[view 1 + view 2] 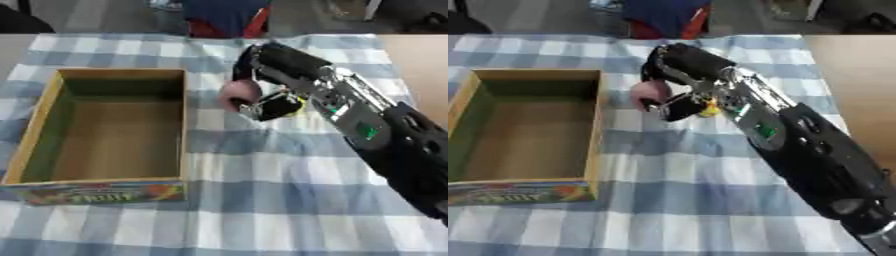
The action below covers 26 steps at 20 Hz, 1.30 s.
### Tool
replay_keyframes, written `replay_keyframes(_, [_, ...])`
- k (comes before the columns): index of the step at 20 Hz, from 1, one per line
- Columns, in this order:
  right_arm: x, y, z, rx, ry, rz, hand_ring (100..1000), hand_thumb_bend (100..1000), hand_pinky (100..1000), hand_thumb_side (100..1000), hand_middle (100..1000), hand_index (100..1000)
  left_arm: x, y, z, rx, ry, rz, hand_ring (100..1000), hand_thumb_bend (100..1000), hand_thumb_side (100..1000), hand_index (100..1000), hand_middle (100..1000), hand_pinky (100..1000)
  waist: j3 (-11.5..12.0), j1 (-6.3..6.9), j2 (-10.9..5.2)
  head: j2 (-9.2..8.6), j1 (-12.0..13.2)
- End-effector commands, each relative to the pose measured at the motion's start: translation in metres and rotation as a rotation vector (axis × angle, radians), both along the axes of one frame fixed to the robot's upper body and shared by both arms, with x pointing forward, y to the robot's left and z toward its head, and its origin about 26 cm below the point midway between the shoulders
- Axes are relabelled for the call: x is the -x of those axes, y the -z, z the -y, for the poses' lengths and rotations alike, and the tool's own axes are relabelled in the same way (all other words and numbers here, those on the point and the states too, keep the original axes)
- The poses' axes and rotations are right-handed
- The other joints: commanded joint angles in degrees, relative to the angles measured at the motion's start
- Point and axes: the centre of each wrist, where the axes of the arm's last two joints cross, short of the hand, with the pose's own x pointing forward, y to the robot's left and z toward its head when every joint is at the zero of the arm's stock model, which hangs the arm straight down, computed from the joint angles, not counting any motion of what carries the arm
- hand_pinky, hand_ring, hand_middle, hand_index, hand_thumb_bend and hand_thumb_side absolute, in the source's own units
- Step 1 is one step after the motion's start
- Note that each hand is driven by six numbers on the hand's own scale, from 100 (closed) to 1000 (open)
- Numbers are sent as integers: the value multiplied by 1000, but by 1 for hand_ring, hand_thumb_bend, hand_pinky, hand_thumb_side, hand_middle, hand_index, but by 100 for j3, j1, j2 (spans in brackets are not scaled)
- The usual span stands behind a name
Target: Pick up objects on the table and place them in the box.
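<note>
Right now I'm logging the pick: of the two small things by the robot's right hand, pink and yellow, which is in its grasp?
The round pink object: the right hand curls round it, while the small yellow thing sits below the palm.

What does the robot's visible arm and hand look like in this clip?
Only the right arm shows: bulky, mostly black, with silver sections along the forearm and a small green marking on an exposed panel. The right hand is black with dark fingers; a yellow bit shows beside its thumb. The left hand is out of view.
</note>
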Motion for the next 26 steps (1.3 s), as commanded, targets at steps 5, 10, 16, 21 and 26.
replay_keyframes(5, [14,-49,-29,-94,-90,92,533,100,492,199,373,537,3,-8,0,-21,7,21,583,422,563,788,529,358,22,42,-168,2,-80])
replay_keyframes(10, [21,-65,-69,-142,-190,71,522,100,490,211,366,534,2,-8,1,-22,17,21,584,422,563,788,530,358,59,67,-186,20,-200])
replay_keyframes(16, [28,-66,-118,-181,-280,-4,515,100,490,233,365,537,1,-8,3,-22,31,20,585,422,565,788,530,359,175,80,-217,66,-305])
replay_keyframes(21, [36,-58,-156,-175,-347,-36,515,100,490,228,366,536,1,-9,4,-25,39,23,585,422,565,791,531,359,232,87,-246,113,-405])
replay_keyframes(26, [42,-34,-192,-141,-393,-83,514,100,489,235,363,534,0,-10,4,-20,40,31,586,422,563,793,531,359,240,83,-260,144,-550])
